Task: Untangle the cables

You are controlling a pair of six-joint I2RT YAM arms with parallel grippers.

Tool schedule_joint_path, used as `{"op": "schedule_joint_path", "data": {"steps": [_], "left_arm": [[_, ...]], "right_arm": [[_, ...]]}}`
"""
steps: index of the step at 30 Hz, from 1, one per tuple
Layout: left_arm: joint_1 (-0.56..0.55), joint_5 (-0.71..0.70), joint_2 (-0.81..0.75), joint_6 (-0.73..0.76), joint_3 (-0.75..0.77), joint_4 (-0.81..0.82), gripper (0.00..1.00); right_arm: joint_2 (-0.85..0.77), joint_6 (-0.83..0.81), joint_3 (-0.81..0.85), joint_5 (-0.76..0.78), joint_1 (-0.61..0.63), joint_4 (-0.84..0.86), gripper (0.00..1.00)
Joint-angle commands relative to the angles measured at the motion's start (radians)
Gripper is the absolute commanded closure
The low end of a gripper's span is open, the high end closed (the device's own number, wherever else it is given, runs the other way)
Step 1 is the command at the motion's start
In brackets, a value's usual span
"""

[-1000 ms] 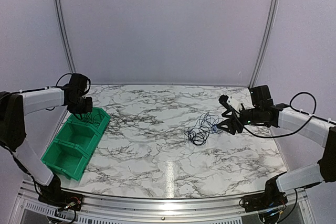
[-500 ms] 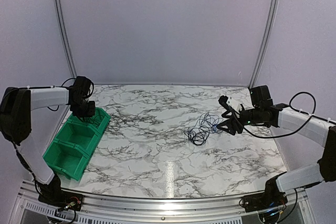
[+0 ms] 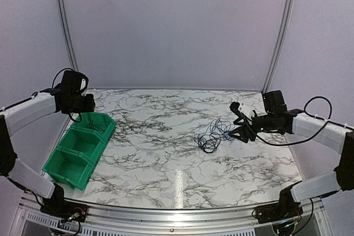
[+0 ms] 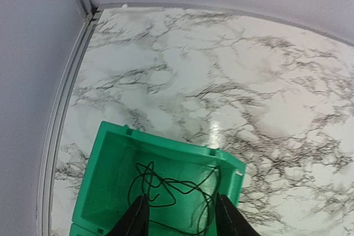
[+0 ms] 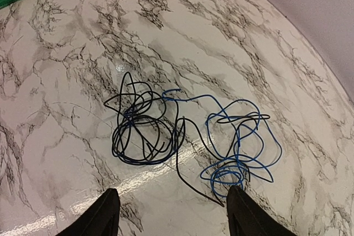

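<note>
A tangle of thin black and blue cables lies on the marble table right of centre. In the right wrist view a black coil sits left of looser blue loops, joined by crossing strands. My right gripper hovers just right of the tangle, open, with the blue loops near its right finger. A single black cable lies loose in the far compartment of the green bin. My left gripper hangs above that compartment, open, with nothing between its fingers.
The green bin has three compartments and stands at the table's left edge, next to a metal rail. White walls close in the back and both sides.
My left gripper has opened and lifted up above the bin, and the black cable now lies in it. The right arm and the tangle have stayed put.
</note>
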Motion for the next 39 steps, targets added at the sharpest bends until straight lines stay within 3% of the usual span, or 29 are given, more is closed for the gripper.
{"op": "schedule_joint_path", "data": {"steps": [1, 5, 10, 16, 21, 25, 32, 39], "left_arm": [[-0.068, 0.281, -0.188, 0.051, -0.106, 0.197, 0.57], [-0.262, 0.319, -0.286, 0.075, -0.136, 0.26, 0.53], [-0.447, 0.294, -0.259, -0.044, -0.147, 0.322, 0.53], [-0.62, 0.238, -0.027, -0.066, -0.115, 0.44, 0.53], [-0.717, 0.277, 0.24, -0.242, -0.026, 0.54, 0.54], [-0.814, 0.151, 0.364, -0.273, 0.009, 0.577, 0.5], [-0.827, 0.186, 0.479, -0.331, 0.059, 0.598, 0.46], [-0.829, 0.247, 0.445, -0.341, -0.003, 0.652, 0.46]], "right_arm": [[0.002, -0.028, 0.008, -0.002, 0.004, -0.015, 0.35], [0.022, -0.034, 0.01, -0.007, 0.014, -0.018, 0.38], [0.052, -0.041, 0.008, -0.009, 0.034, -0.019, 0.42], [0.084, -0.039, 0.017, 0.005, 0.041, -0.021, 0.46], [0.096, 0.036, 0.027, 0.117, 0.034, 0.039, 0.53], [0.149, 0.032, 0.037, 0.126, 0.032, 0.034, 0.53], [0.179, 0.022, 0.055, 0.147, 0.032, 0.02, 0.5], [0.191, 0.067, 0.134, 0.19, 0.029, 0.025, 0.49]]}}
